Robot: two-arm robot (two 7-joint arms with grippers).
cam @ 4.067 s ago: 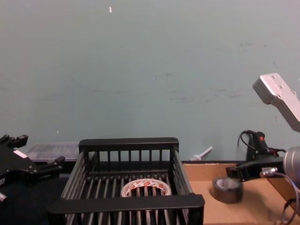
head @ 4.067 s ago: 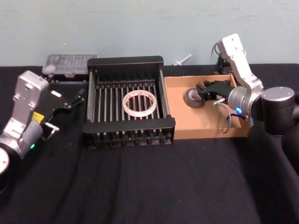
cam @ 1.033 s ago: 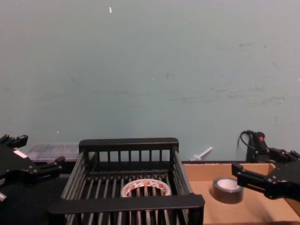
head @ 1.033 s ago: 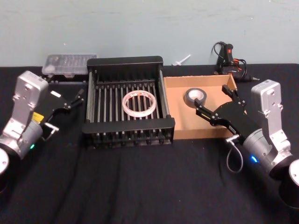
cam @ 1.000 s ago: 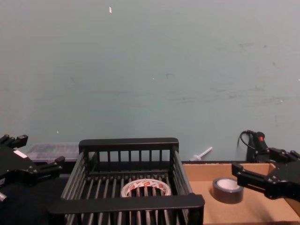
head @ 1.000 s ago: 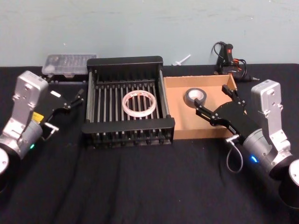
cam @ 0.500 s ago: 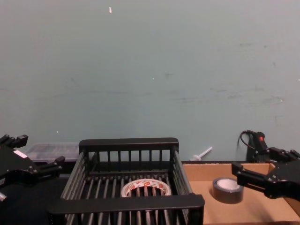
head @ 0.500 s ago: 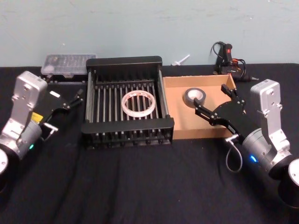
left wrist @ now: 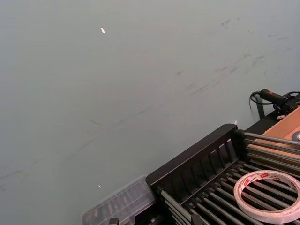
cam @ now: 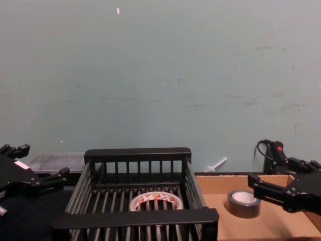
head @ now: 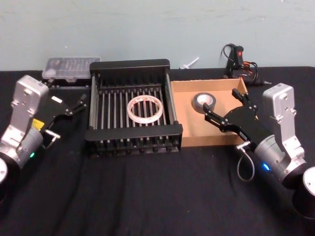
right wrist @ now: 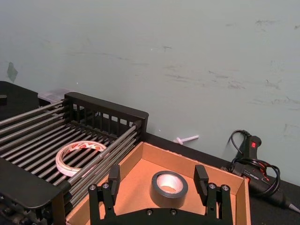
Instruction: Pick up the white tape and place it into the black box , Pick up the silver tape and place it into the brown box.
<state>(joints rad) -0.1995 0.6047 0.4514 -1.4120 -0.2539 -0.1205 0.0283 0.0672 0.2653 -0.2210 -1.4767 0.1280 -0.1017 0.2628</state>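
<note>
Withdrawn right end effector (head: 223, 109) gapes near silver tape (head: 204, 102).

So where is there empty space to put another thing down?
The black cloth is bare in front of the black box and the brown box. Inside the brown box, cardboard is free beside the silver tape. It is crowded where the right hand hangs over that box, open. The white tape fills the black box's middle. The open left hand sits left of it.
</note>
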